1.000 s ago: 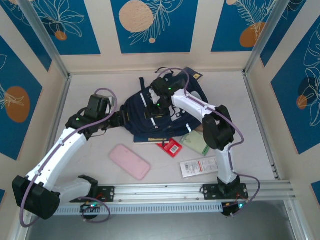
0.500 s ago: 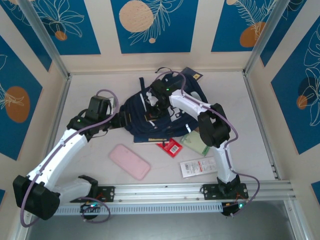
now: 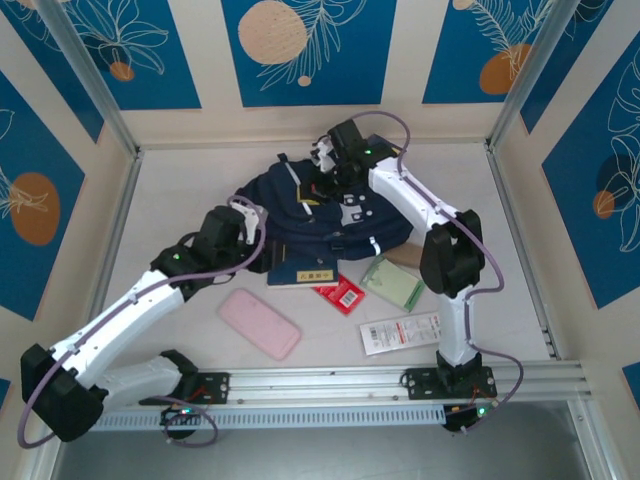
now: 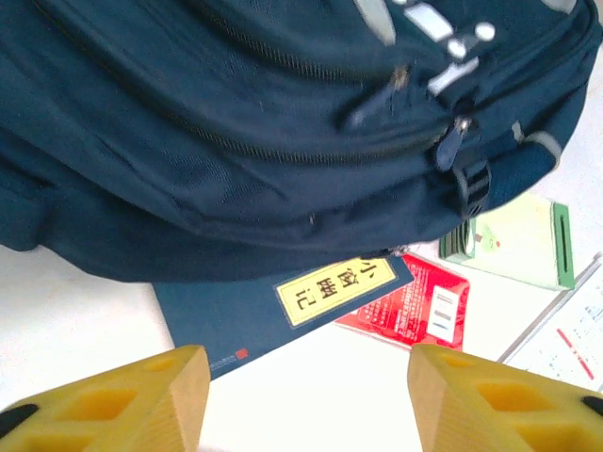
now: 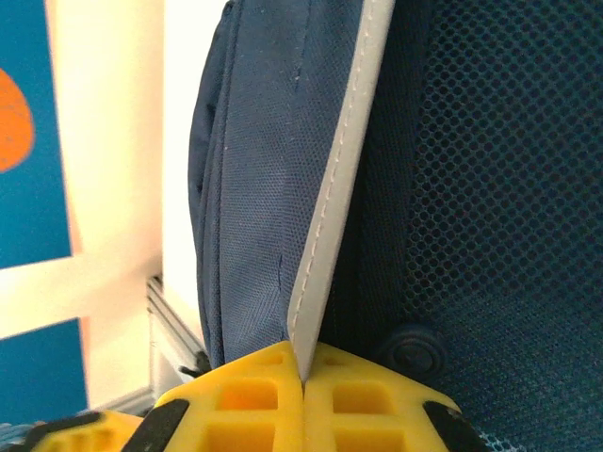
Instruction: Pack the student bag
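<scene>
The student bag (image 3: pixel 310 215), a dark navy backpack with grey trim, lies at the back middle of the table. My right gripper (image 3: pixel 325 160) is at the bag's far top edge, shut on a light grey strip (image 5: pixel 344 169) of the bag; the strip runs up from between the closed yellow fingers (image 5: pixel 303 363). My left gripper (image 3: pixel 262 258) hovers open at the bag's near left side, nothing between its fingers (image 4: pixel 306 377). Just ahead of it the bag (image 4: pixel 236 122) rests on a navy notebook (image 4: pixel 283 306) with a yellow label.
In front of the bag lie the notebook (image 3: pixel 305 272), a red packet (image 3: pixel 340 294), a green card-like item (image 3: pixel 392 283), a white packet (image 3: pixel 400 333) and a pink case (image 3: pixel 260 322). Walls close the table on three sides.
The right gripper shut on the bag's grey strip and drew it toward the far wall, shifting the bag. The left arm moved right, toward the bag's near edge, its jaws a little narrower.
</scene>
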